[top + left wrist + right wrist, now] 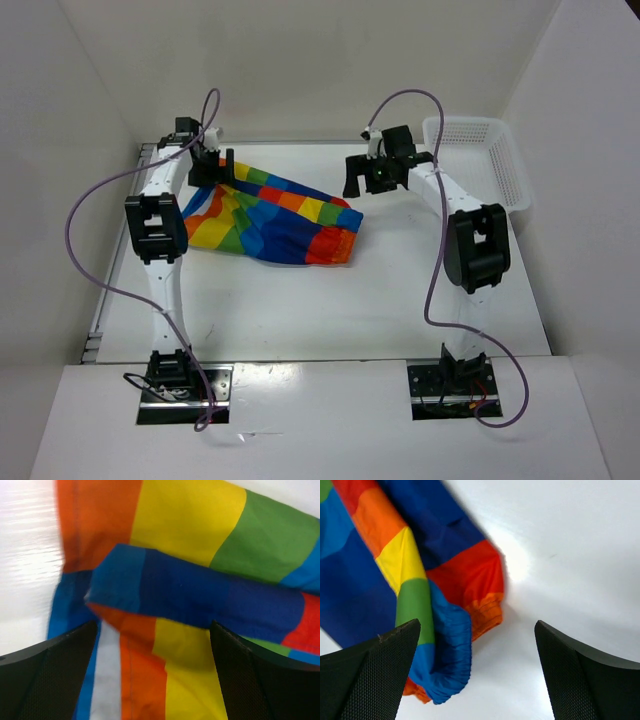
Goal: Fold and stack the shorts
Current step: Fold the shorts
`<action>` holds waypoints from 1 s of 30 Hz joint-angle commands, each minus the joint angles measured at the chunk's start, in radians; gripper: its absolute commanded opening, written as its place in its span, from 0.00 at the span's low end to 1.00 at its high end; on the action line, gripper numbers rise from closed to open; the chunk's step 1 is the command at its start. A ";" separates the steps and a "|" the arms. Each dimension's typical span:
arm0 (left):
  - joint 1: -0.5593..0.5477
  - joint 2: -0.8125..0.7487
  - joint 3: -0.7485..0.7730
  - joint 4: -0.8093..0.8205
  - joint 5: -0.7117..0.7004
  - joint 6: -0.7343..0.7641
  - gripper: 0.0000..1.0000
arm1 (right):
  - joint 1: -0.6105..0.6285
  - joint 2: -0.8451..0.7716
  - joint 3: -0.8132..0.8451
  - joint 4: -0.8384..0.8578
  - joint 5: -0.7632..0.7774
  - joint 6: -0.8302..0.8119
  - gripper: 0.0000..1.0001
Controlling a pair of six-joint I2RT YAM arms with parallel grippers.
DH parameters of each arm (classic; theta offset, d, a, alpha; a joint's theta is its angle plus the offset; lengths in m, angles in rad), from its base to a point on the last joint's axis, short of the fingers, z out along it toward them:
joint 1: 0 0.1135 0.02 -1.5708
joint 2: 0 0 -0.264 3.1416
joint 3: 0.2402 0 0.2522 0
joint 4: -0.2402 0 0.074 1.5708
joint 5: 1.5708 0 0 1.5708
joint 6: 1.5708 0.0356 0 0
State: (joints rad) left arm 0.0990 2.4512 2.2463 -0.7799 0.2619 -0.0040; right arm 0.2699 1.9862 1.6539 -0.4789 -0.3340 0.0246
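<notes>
The rainbow shorts (275, 220) lie loosely folded on the white table, left of centre toward the back. My left gripper (222, 170) is open just above their far left corner; in the left wrist view the cloth (190, 600) fills the space between the spread fingers (55, 665), with a blue fold on top. My right gripper (362, 180) is open and empty above the table, just past the shorts' right end. The right wrist view shows the gathered blue and orange waistband (455, 645) near the left finger (375, 675).
A white plastic lattice basket (480, 160) stands at the back right. White walls enclose the table on three sides. Purple cables loop from both arms.
</notes>
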 commanded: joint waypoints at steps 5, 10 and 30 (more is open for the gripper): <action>-0.022 0.051 0.078 0.013 -0.003 0.004 1.00 | -0.017 0.010 -0.081 -0.049 -0.282 0.035 1.00; -0.048 0.071 0.096 -0.007 0.057 0.004 0.74 | -0.017 -0.030 -0.172 -0.067 -0.347 0.054 1.00; -0.044 -0.205 0.199 0.022 -0.119 0.004 0.00 | -0.026 -0.056 -0.147 -0.058 -0.310 0.006 0.00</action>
State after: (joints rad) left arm 0.0376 2.4325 2.3264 -0.8047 0.2199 -0.0040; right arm 0.2527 1.9972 1.5002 -0.5426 -0.6266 0.0578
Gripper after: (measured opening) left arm 0.007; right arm 0.090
